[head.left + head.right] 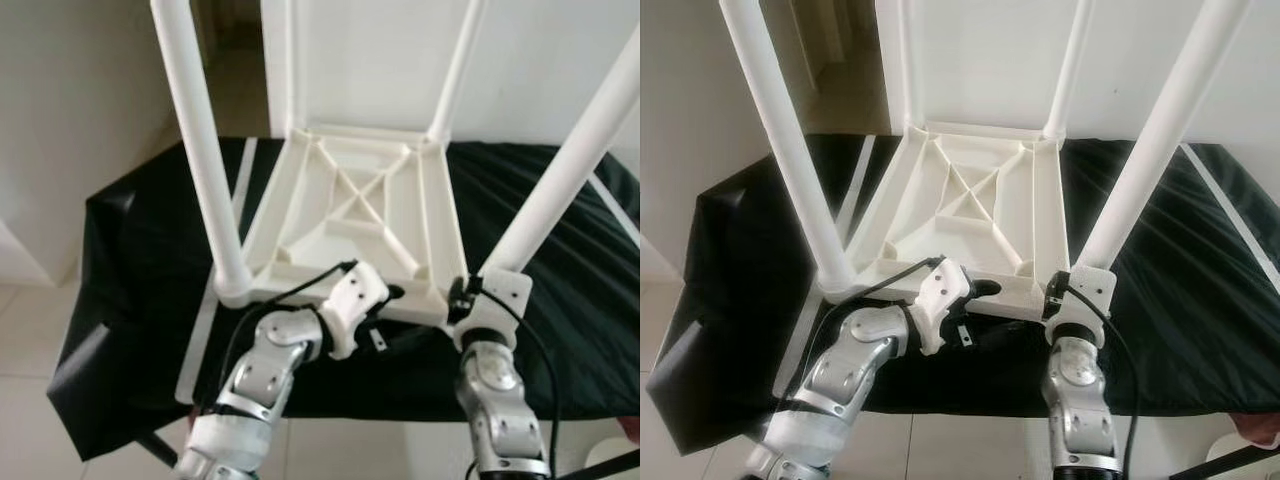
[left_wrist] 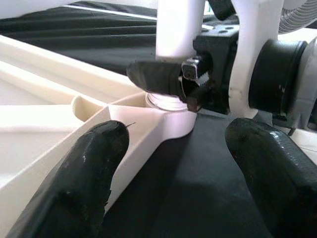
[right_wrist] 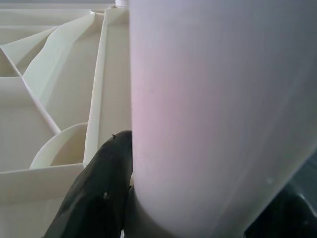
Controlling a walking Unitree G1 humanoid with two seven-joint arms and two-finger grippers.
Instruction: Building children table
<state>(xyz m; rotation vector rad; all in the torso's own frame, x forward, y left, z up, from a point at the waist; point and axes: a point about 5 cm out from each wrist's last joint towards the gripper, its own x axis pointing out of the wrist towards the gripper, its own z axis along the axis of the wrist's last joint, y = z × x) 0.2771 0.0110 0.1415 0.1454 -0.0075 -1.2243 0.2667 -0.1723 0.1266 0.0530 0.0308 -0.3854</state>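
item: children's table top (image 1: 360, 205), white plastic, lying upside down with its ribbed underside facing up on a black cloth (image 1: 140, 260) over a low surface; four white legs are standing up from its corners. step in hand, as judged: seating the near right leg (image 1: 570, 165) into its corner socket (image 2: 168, 106). doing it well is likely meaning keeping the leg square to the top, turning or pressing it along its own axis rather than levering it sideways, and holding the top from sliding on the cloth while the leg is going home. right gripper (image 2: 190, 79): working low on the near right leg just above the socket, fingers clenched around the tube; one black finger (image 3: 99, 193) is pressing against the leg's side in the right wrist view. left gripper (image 2: 173, 168): hovering at the near edge of the top beside that same corner, fingers spread wide and grasping nothing; one fingertip (image 2: 84, 168) is sitting close against the rim, contact uncertain, the other (image 2: 272, 163) hanging over the cloth. near left leg (image 1: 200, 150): standing in its corner, untouched.
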